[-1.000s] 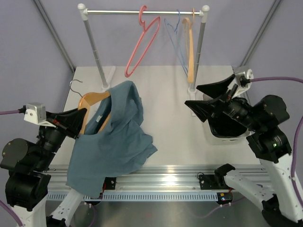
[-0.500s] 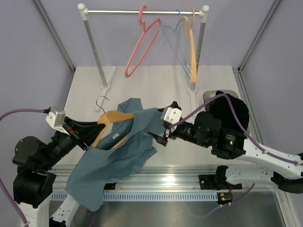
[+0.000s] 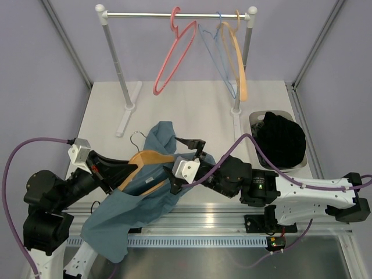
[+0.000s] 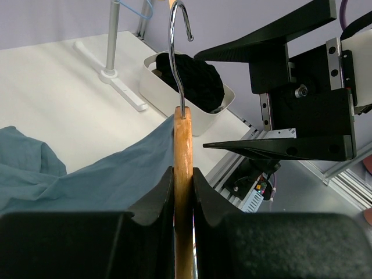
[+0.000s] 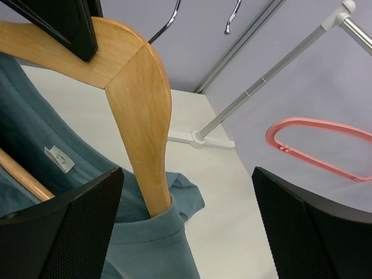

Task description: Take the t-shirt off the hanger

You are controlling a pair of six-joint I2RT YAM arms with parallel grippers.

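The teal-blue t-shirt [image 3: 145,200] hangs on the orange-tan wooden hanger [image 3: 149,158], draped over the table's front edge. My left gripper [image 3: 123,176] is shut on the hanger's wooden body; in the left wrist view the hanger [image 4: 183,139] is clamped between the jaws with its grey hook [image 4: 177,35] pointing up. My right gripper [image 3: 179,161] is open beside the hanger's right arm. In the right wrist view the hanger arm [image 5: 142,128] enters the t-shirt's collar [image 5: 163,232] between the open fingers [image 5: 58,232]. A white label [image 5: 58,158] shows inside the neck.
A white rack [image 3: 119,70] at the back carries a pink hanger [image 3: 173,55], a blue wire hanger [image 3: 218,55] and a paler tan hanger [image 3: 238,61]. A white bin [image 3: 256,119] with black clothing [image 3: 282,139] stands at the right.
My right arm has swung left from over the bin to the hanger, gripper open. My left gripper has carried the hanger and t-shirt right and toward the front edge.
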